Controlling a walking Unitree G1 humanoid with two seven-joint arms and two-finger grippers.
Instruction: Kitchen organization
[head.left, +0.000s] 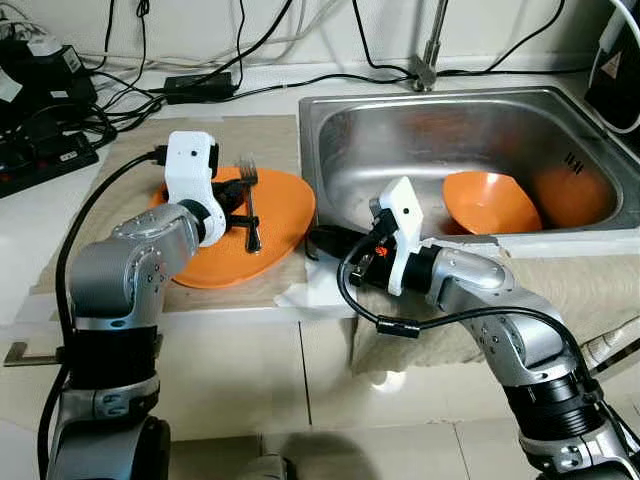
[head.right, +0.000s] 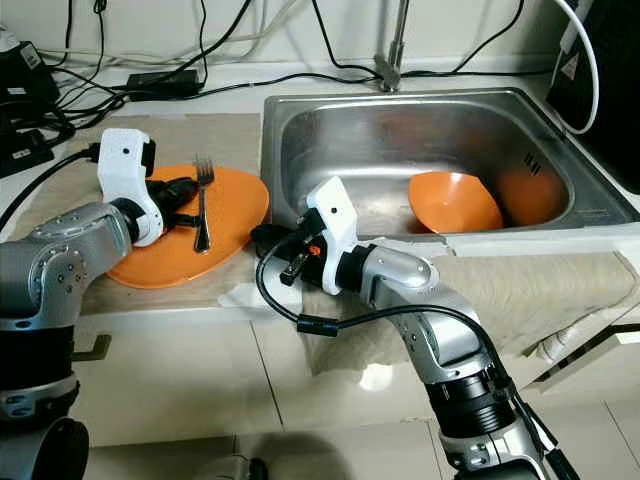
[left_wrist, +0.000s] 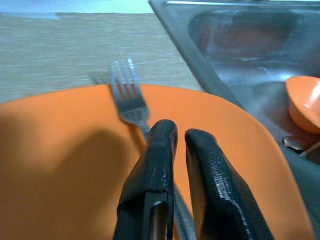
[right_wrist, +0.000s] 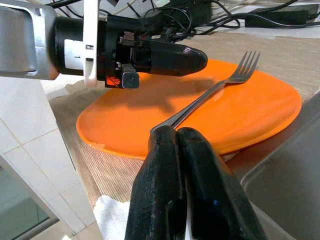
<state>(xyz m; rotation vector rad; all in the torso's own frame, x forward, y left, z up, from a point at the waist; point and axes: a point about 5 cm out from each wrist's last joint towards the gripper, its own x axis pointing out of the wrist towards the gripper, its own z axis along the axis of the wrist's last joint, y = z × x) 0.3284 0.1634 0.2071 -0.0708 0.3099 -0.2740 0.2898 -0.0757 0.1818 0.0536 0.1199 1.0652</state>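
Note:
A silver fork (head.left: 250, 205) lies on a shallow orange plate (head.left: 285, 205) on the counter left of the sink, tines pointing to the back. My left gripper (head.left: 241, 197) hovers just above the fork's handle, fingers (left_wrist: 155, 165) shut with only a thin slit between them and gripping nothing. From the sink side my right gripper (head.left: 318, 240) points at the plate's near-right rim; it is shut and empty (right_wrist: 175, 132), a little short of the fork's handle end. An orange bowl (head.left: 490, 203) sits tilted in the steel sink (head.left: 400, 140).
The plate rests on a beige mat (head.left: 120, 160); white paper (head.left: 310, 292) lies at the counter's front edge. Power strips and cables (head.left: 45, 150) crowd the back left. A faucet (head.left: 428, 60) stands behind the sink. A dark appliance (head.left: 618, 70) is at the far right.

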